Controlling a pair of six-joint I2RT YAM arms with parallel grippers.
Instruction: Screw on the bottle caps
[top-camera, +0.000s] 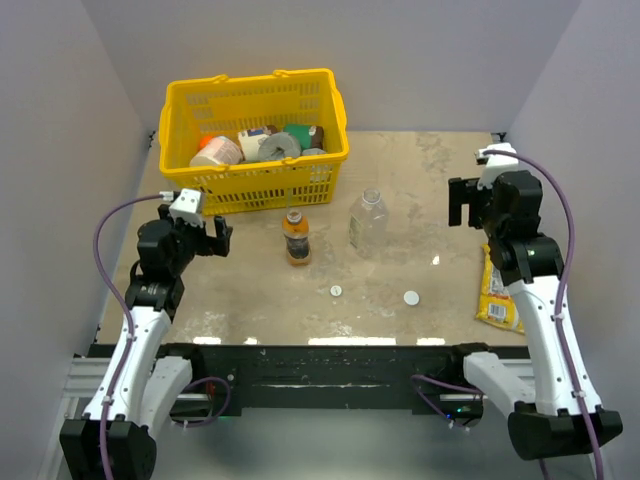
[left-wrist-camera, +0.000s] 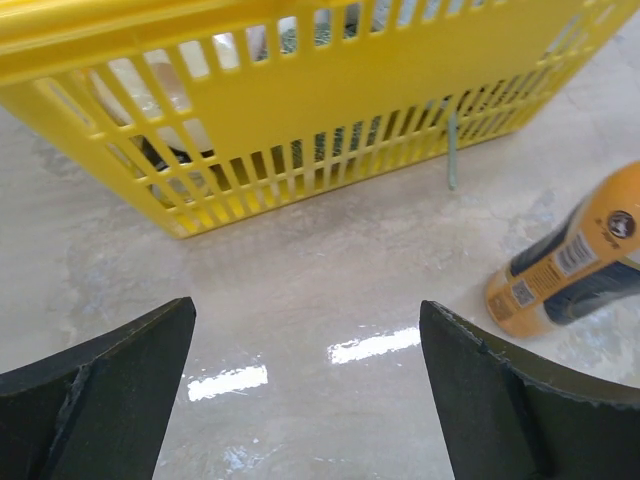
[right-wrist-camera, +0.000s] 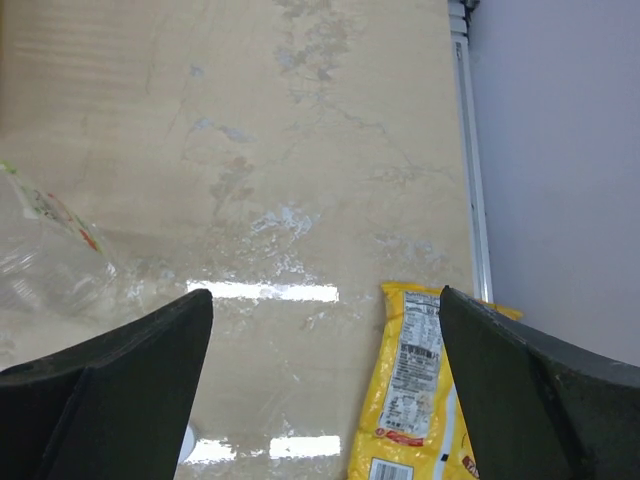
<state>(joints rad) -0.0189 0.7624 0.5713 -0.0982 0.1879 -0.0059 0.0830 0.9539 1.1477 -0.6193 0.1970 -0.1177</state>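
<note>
The small orange bottle (top-camera: 296, 238), dark-labelled, stands upright and uncapped mid-counter (top-camera: 420, 180); the taller clear ribbed bottle (top-camera: 368, 220) stands upright at its 3 o'clock, mouth open. Both caps are small, white and flat on the counter; the left cap (top-camera: 336, 291) lies at the orange bottle's 5 o'clock; the right cap (top-camera: 411, 297) at the clear ribbed bottle's 5 o'clock.

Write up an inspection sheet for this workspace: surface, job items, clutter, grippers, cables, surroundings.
Surface: beige table, stained, with glare patches.
Job's things: orange bottle and clear bottle upright, uncapped; two caps loose in front of them.
Clutter: yellow basket of containers at the back; snack packet beside the right arm.
Grippers: left gripper open, empty; right gripper open, empty.
Cables: purple cables looped along both arms, clear of the items.
Surroundings: plain grey walls on three sides.
</note>
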